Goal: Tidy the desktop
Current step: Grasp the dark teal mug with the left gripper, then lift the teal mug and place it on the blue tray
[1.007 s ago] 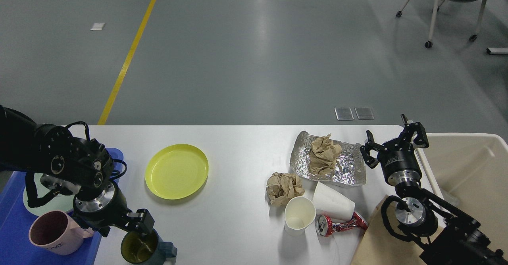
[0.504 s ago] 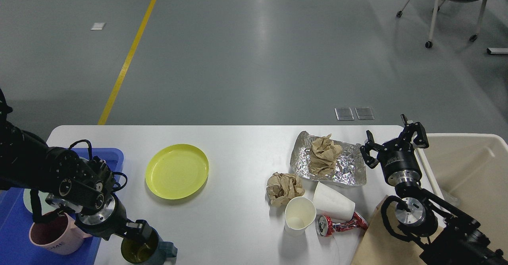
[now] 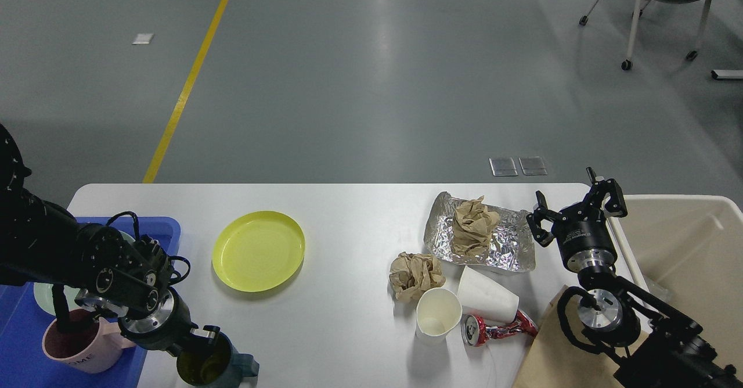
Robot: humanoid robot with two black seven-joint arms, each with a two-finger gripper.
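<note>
The white desktop (image 3: 348, 208) carries a yellow plate (image 3: 258, 250), a foil sheet (image 3: 499, 248) with crumpled brown paper (image 3: 475, 221) on it, and a brown paper ball (image 3: 414, 274). An upright white paper cup (image 3: 436, 312), a tipped white cup (image 3: 489, 298) and a crushed red can (image 3: 498, 327) lie near the front. A dark teal mug (image 3: 223, 369) stands at the front left. My left gripper (image 3: 206, 339) sits at that mug's rim, its fingers too dark to tell apart. Beside the foil, my right gripper (image 3: 574, 207) stands open and holds nothing.
A blue tray (image 3: 17, 330) at the left edge holds a pink mug (image 3: 75, 347) and a pale green plate (image 3: 42, 296). A cream bin (image 3: 691, 243) stands off the right edge. A brown paper bag (image 3: 548, 356) lies at the front right under my right arm.
My left arm has swung toward the near-left corner and its gripper has dropped lower onto the teal mug's rim. The mug and the right arm have not moved.
</note>
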